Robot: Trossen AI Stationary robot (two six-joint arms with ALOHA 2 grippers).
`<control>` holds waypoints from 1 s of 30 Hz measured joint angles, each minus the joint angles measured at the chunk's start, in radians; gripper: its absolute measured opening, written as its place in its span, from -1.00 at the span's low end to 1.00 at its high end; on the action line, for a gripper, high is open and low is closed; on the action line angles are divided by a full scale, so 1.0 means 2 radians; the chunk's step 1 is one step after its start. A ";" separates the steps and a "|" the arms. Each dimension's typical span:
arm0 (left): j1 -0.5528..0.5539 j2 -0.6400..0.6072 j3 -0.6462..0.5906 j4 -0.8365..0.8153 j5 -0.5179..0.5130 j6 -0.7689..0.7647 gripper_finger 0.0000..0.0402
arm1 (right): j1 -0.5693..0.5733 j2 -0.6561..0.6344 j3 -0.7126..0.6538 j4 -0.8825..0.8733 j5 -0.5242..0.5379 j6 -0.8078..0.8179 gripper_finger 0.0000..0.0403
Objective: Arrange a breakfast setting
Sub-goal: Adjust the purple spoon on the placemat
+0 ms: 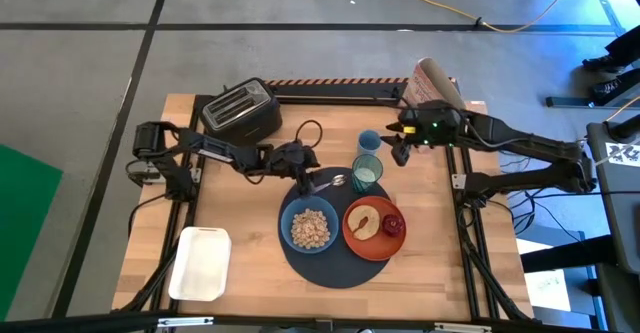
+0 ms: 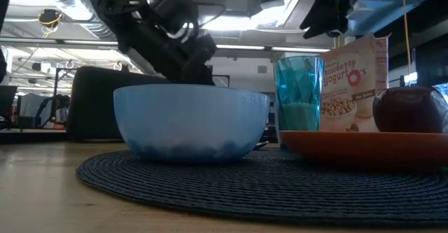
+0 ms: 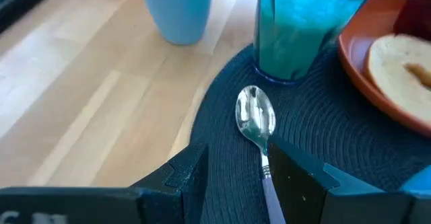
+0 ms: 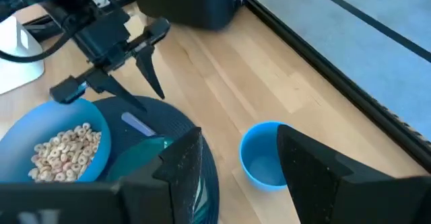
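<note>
- The breakfast setting sits on a round dark-navy placemat [image 1: 335, 263] of woven, ribbed cord, lying on the pale wooden tabletop [image 1: 250, 203].
- A light-blue bowl [image 1: 309, 227], smooth and round-walled, holds ring-shaped cereal [image 1: 311, 230]; just beside it an orange-red plate [image 1: 350, 235] carries a toast slice [image 1: 364, 221] and a dark red fruit [image 1: 393, 223].
- The left gripper [image 3: 232, 173] hangs low over the placemat's rim with its fingers [image 3: 185, 173] parted and nothing between them; the shiny metal spoon [image 3: 256, 120] lies flat on the mat, its bowl just ahead of the fingertips and its handle running along the inner side of one finger.
- Just beyond the spoon stands a green-tinted, faceted glass [image 3: 296, 29] on the mat's edge, with a matte blue cup [image 3: 176, 9] on bare wood beside it.
- The right gripper [image 1: 401, 153] hovers above the blue cup and glass, its fingers [image 4: 306, 170] apart and empty.
- Away from the fingers, a black toaster [image 1: 241, 110], a cereal box [image 1: 437, 80] and a white tray [image 1: 201, 264] rest on the tabletop.
- Bare wood lies open between the toaster and the placemat, and between the placemat and the tray.
</note>
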 joint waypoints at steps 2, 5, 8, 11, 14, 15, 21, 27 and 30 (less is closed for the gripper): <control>0.000 0.018 0.010 -0.004 0.006 0.008 -0.27 | 0.000 -0.004 -0.014 0.011 0.008 0.001 -0.09; 0.000 0.049 0.040 -0.016 0.027 0.011 -0.27 | 0.000 -0.005 -0.023 0.016 0.029 -0.002 -0.09; 0.000 0.073 0.085 -0.060 0.041 0.021 -0.27 | 0.000 -0.006 -0.023 0.017 0.047 -0.017 -0.09; 0.000 0.092 0.127 -0.132 0.042 0.024 -0.27 | 0.000 -0.007 -0.023 0.016 0.047 -0.029 -0.09; 0.002 0.094 0.150 -0.174 0.042 0.023 -0.27 | 0.000 -0.008 -0.023 0.016 0.047 -0.045 -0.09; 0.002 0.094 0.152 -0.178 0.042 0.022 -0.27 | 0.000 -0.008 -0.023 0.016 0.047 -0.049 -0.09; 0.004 0.103 0.152 -0.177 0.041 0.008 -0.27 | 0.000 -0.008 -0.023 0.015 0.047 -0.065 -0.09; 0.005 0.131 0.152 -0.160 0.060 -0.015 -0.27 | 0.000 -0.008 -0.023 0.015 0.046 -0.074 -0.09; 0.005 0.141 0.152 -0.156 0.061 -0.017 -0.27 | 0.000 -0.008 -0.023 0.015 0.046 -0.076 -0.09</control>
